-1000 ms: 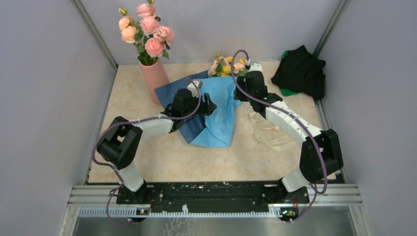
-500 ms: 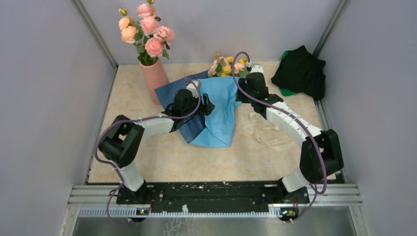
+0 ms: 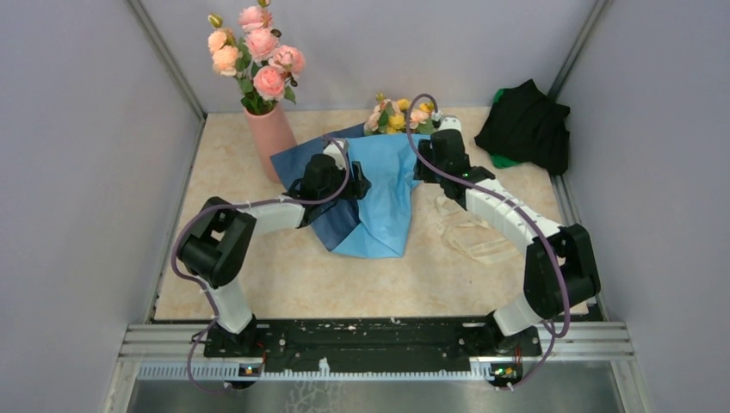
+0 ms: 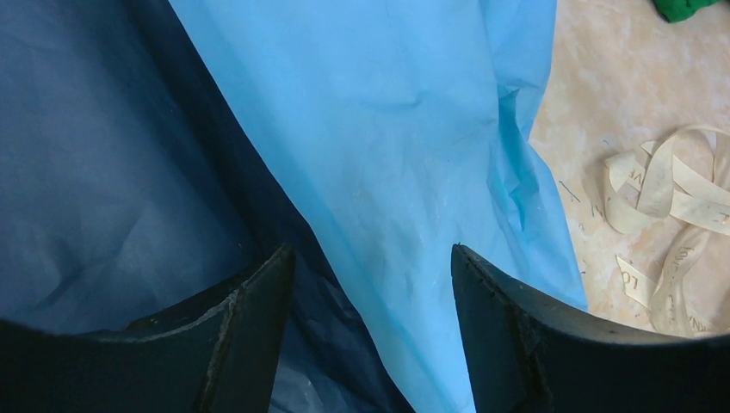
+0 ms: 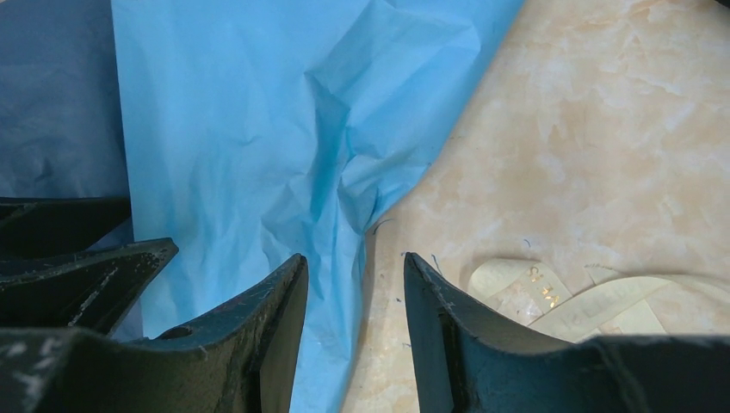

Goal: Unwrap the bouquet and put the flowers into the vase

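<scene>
While the blue paper point(image 3: 383, 206) lies spread on the table point(image 3: 284, 275), the flowers point(image 3: 396, 116) are seen at its far end, near the far edge. The left gripper point(image 4: 370, 254) and the right gripper point(image 5: 355, 258) are held released above it, the right over its right edge.

The top view looks down from above and behind both arm bases, taking in the whole bench point(image 3: 284, 288). Each wrist view hangs close over the blue paper point(image 4: 413, 129), facing out between its own fingers point(image 4: 499, 344); both also share the cream ribbon point(image 5: 516, 284).
</scene>
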Controlling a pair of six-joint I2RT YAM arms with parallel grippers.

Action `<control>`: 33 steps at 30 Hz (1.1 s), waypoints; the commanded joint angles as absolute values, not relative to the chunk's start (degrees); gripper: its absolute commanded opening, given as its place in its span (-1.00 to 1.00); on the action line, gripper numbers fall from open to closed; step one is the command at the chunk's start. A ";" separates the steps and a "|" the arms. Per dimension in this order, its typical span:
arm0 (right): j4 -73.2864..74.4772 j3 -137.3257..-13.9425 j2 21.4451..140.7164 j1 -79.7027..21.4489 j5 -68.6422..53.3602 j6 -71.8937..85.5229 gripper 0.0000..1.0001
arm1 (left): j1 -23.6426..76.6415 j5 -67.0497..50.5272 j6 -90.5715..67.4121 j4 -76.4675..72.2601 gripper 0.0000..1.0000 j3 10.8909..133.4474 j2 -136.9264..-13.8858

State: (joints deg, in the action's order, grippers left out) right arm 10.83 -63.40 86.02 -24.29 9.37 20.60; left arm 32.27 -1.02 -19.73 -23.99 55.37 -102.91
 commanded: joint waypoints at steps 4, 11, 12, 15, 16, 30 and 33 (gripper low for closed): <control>8.69 -62.83 85.44 -23.49 9.40 19.94 -0.09 | 31.74 -3.73 -20.19 -26.19 0.26 58.18 -105.73; 9.39 -61.72 84.21 -23.38 10.27 19.53 -0.09 | 31.75 -9.53 -21.51 -30.16 -1.00 59.23 -106.93; 9.66 -61.62 83.75 -23.38 10.35 19.50 -0.09 | 31.74 -9.88 -21.46 -30.52 -1.00 59.12 -106.65; 10.38 -61.33 80.87 -23.36 10.42 19.50 -0.09 | 31.76 -10.77 -21.33 -32.02 -1.00 57.99 -104.27; 10.65 -61.22 79.86 -23.38 10.38 19.60 -0.09 | 31.84 -11.13 -21.27 -32.23 -1.00 57.79 -103.61; 14.12 -59.11 61.61 -23.34 11.90 21.27 -0.09 | 39.46 -14.05 -19.98 -27.38 -0.68 65.78 -104.35; 15.21 -59.22 58.84 -23.29 12.55 21.20 -0.09 | 42.23 -13.62 -20.21 -27.25 -0.68 67.72 -105.99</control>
